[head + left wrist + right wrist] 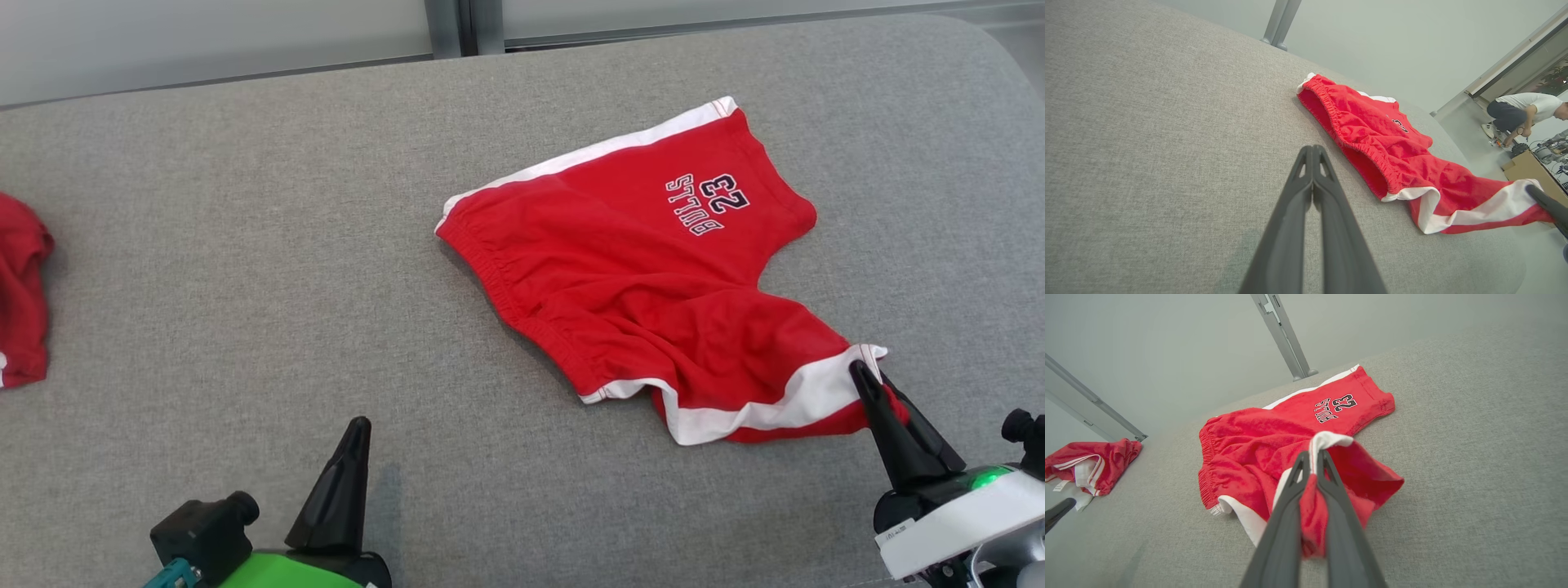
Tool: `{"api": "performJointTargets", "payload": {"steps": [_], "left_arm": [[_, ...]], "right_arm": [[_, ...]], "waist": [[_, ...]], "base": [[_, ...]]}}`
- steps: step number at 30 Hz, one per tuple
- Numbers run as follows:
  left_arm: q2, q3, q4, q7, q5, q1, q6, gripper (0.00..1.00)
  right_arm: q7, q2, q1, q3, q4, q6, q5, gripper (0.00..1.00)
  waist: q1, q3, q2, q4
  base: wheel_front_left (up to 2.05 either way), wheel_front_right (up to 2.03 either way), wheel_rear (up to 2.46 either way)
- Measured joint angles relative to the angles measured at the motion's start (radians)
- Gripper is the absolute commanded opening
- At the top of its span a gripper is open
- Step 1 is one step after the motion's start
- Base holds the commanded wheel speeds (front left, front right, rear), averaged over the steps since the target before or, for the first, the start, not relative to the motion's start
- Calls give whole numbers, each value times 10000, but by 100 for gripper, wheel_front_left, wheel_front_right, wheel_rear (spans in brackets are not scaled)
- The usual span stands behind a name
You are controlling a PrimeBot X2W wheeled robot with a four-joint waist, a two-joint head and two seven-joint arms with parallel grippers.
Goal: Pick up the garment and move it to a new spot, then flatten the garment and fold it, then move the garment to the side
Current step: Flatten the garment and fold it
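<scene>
The garment (653, 269) is a pair of red shorts with white side stripes and a "BULLS 23" print, spread on the grey cushion at centre right. My right gripper (867, 374) is shut on the hem of its near leg, with red and white cloth pinched between the fingers (1312, 459) in the right wrist view. That leg hem is lifted slightly off the surface. My left gripper (357, 426) is shut and holds nothing, low at the front left, well short of the waistband (1355, 143); its fingertips (1312, 149) press together.
The grey padded surface (245, 269) spans the whole view. A second red garment (20, 294) lies crumpled at its far left edge, also seen as red cloth (1090, 465). A person (1523, 112) crouches on the floor beyond the right end, beside a cardboard box (1529, 167).
</scene>
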State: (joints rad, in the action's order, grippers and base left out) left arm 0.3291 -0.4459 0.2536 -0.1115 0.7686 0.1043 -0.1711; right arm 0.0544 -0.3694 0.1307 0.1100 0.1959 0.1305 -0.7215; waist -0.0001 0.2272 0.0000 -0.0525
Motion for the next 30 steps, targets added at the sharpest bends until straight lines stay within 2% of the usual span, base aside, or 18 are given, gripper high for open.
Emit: {"api": "performJointTargets", "payload": {"steps": [8, 16, 17, 21, 23, 25, 26, 28, 29, 30], "left_arm": [[-226, -253, -780, -138, -50, -323, 232, 0], [-587, -759, -2063, -491, -234, -971, 901, 0], [-639, -803, -2226, -558, -236, -1036, 934, 0], [-792, -970, -2936, -844, -401, -1205, 1147, 0], [-792, -1053, -3308, -963, -612, -1249, 1212, 0], [-809, -1104, -3655, -1051, -729, -1300, 1283, 4], [-821, -1122, -3829, -1127, -832, -1338, 1308, 11], [-853, -1093, -3988, -1183, -861, -1375, 1317, 48], [-886, -1091, -4130, -1235, -865, -1385, 1348, 85], [-920, -1080, -4278, -1273, -895, -1385, 1352, 100]], "right_arm": [[462, -123, -580, 405, -1241, 2, 1388, 0], [1482, 10, -1476, 844, -3442, 2, 2915, 0], [1593, 71, -1543, 836, -3687, 2, 3064, 4], [1919, 268, -1718, 621, -4614, 4, 3760, 45], [1994, 407, -1735, 479, -4938, 4, 4128, 100], [2029, 481, -1737, 324, -5200, 4, 4468, 100], [2042, 550, -1736, 190, -5313, 4, 4581, 100], [2046, 625, -1731, 63, -5402, 4, 4694, 100], [2061, 692, -1713, -6, -5438, 4, 4826, 100], [2067, 765, -1685, -90, -5423, 4, 4926, 100]], "waist": [[0, -85, 0, -127], [0, -295, 0, -151], [0, -332, 0, -143], [0, -531, 0, -110], [0, -654, 0, -92], [0, -781, 0, -71], [0, -849, 0, -60], [0, -919, 0, -48], [1, -994, 0, -35], [1, -1071, 0, -24]], "base": [[0, 0, 0], [0, 0, 0], [0, 0, 0], [0, 0, 0], [0, 0, 0], [0, 0, 0], [0, 0, 0], [0, 0, 0], [0, 0, 0], [0, 0, 0]]}}
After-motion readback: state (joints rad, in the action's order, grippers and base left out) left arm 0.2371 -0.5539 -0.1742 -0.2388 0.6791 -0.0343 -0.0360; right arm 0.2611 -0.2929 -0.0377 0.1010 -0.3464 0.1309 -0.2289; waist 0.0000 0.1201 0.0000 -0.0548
